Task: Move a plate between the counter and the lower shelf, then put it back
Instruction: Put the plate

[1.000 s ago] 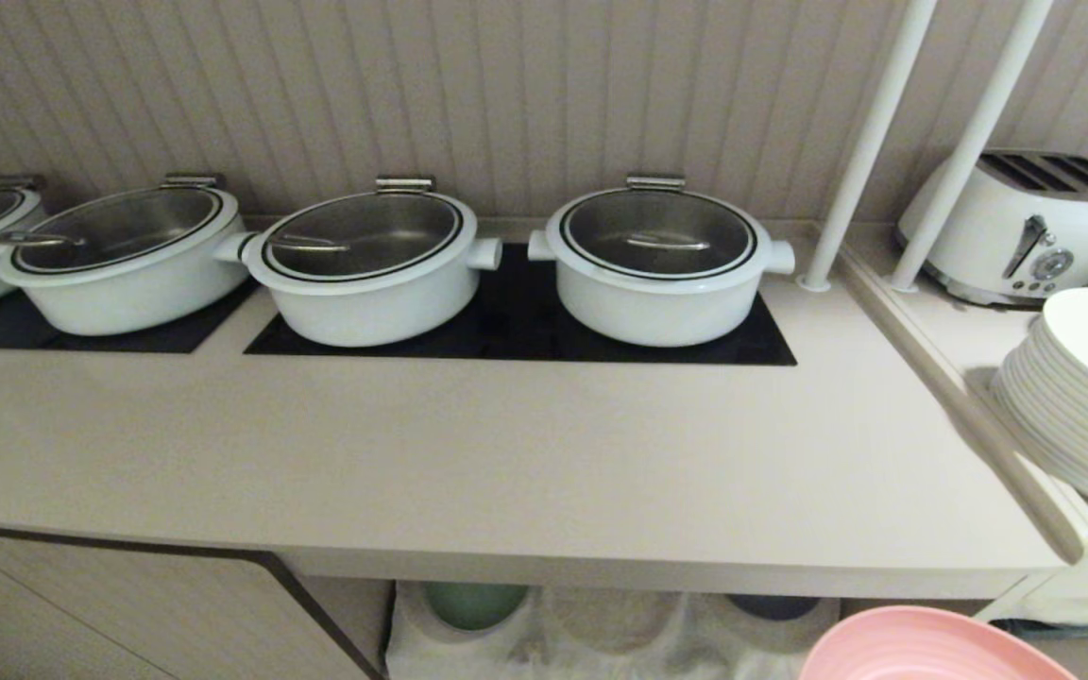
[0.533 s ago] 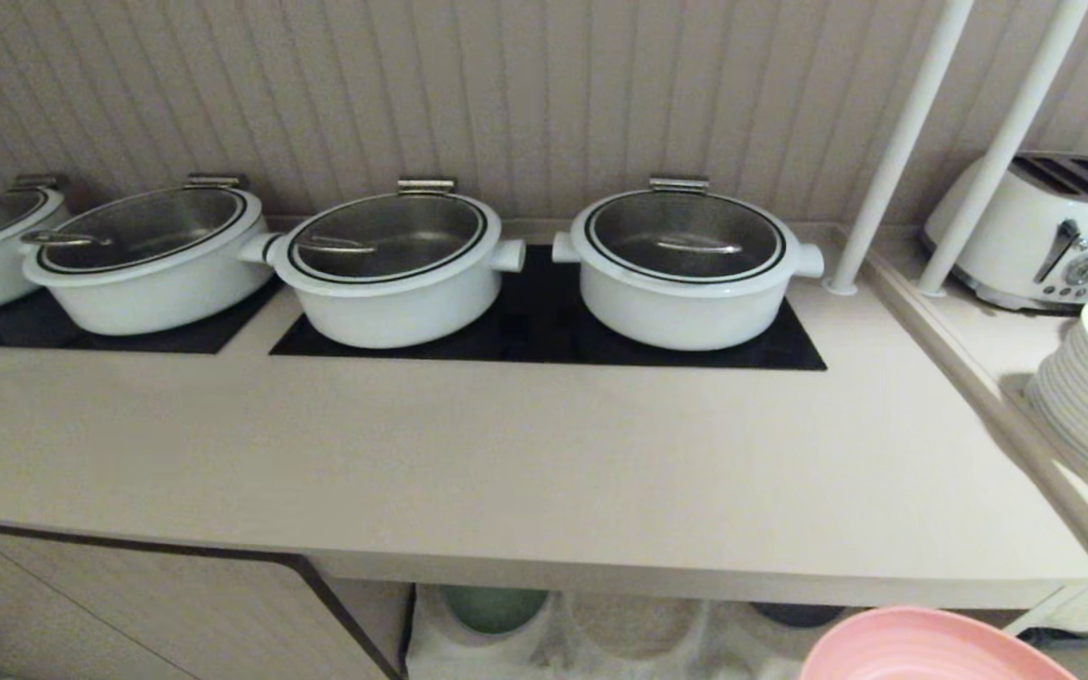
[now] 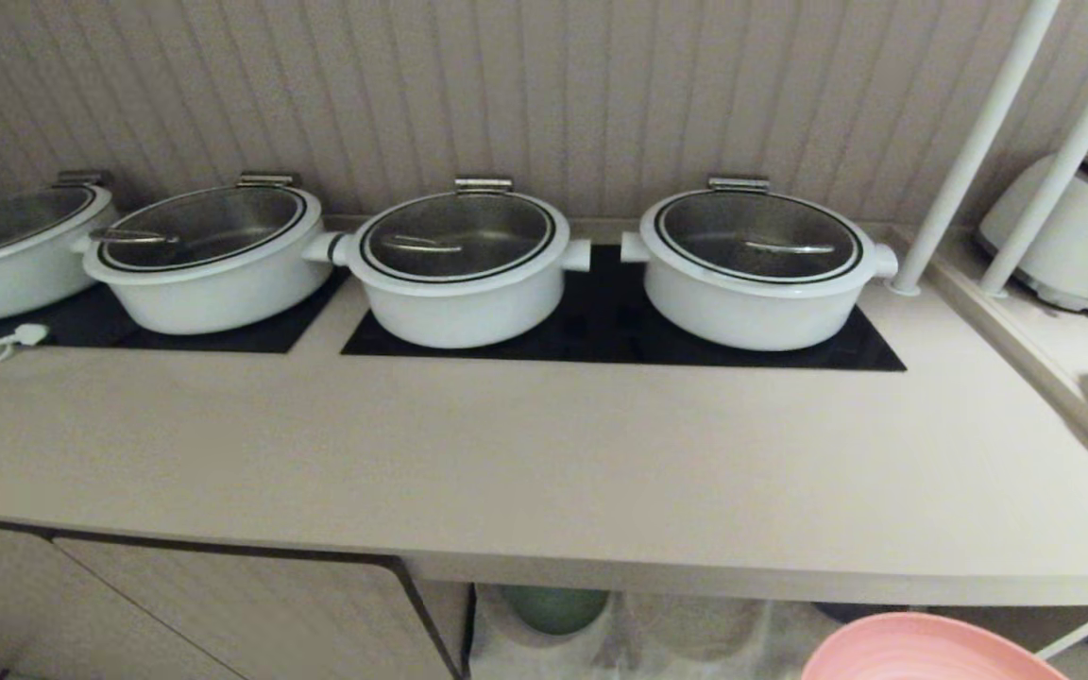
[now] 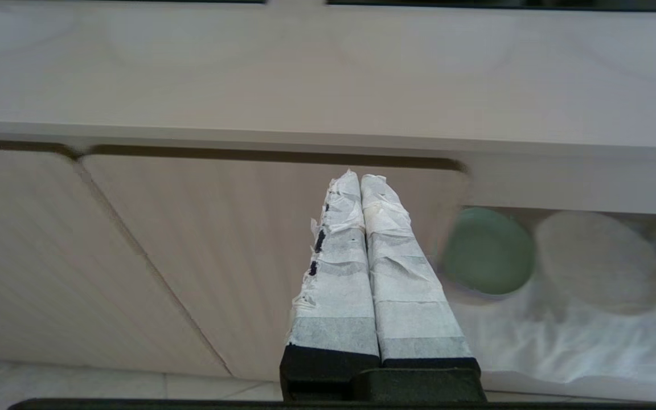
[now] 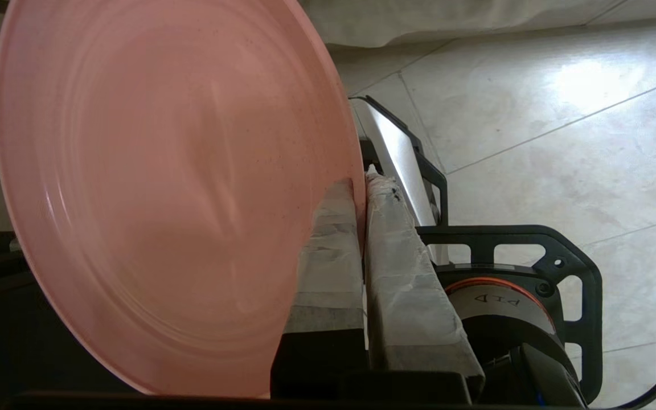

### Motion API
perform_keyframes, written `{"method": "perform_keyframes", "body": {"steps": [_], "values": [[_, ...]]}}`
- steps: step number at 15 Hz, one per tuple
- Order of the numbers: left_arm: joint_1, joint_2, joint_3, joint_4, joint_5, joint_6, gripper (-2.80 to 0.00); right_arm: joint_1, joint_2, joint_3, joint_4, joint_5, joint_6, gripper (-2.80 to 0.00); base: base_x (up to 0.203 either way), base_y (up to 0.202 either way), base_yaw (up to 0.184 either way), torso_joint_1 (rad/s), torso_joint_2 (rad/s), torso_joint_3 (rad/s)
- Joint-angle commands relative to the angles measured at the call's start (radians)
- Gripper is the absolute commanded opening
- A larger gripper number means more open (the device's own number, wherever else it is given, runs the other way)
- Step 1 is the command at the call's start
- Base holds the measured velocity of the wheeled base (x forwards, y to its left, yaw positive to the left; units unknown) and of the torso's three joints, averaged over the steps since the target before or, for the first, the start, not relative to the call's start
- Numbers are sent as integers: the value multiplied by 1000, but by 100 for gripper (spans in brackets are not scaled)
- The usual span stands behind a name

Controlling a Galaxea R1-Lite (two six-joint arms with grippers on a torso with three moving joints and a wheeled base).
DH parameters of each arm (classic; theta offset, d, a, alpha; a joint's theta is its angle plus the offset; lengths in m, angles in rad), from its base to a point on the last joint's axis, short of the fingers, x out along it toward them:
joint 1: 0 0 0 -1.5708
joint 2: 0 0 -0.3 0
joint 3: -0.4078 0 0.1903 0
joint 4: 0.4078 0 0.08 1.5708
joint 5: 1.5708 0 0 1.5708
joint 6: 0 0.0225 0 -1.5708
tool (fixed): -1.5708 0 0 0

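Plate (image 5: 151,199), salmon-pink, is clamped by its rim between the taped fingers (image 5: 396,273) of the right gripper (image 5: 362,185) and is seen at 5 o'clock in the head view (image 3: 922,650), below the counter (image 3: 544,472) edge. Compared with a second ago, the whole scene is shifted rightward by camera motion; the plate's place is unchanged. The left gripper (image 4: 356,176) is pressed together, empty, before a cabinet door (image 4: 220,256). On the lower shelf (image 4: 561,336), a green plate (image 4: 487,250) is seen.
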Motion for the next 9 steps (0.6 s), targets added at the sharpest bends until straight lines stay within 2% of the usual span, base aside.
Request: {"method": "perform_keyframes", "body": {"steps": [1,9], "values": [[0,0,0,0,0,0,-280,1,2,2,3,-1,4,-280,0,197,-2,0,2,0],[0,0,0,0,0,0,-280,6,3,2,2,11,3,-280,0,196,-1,1,3,2]]}}
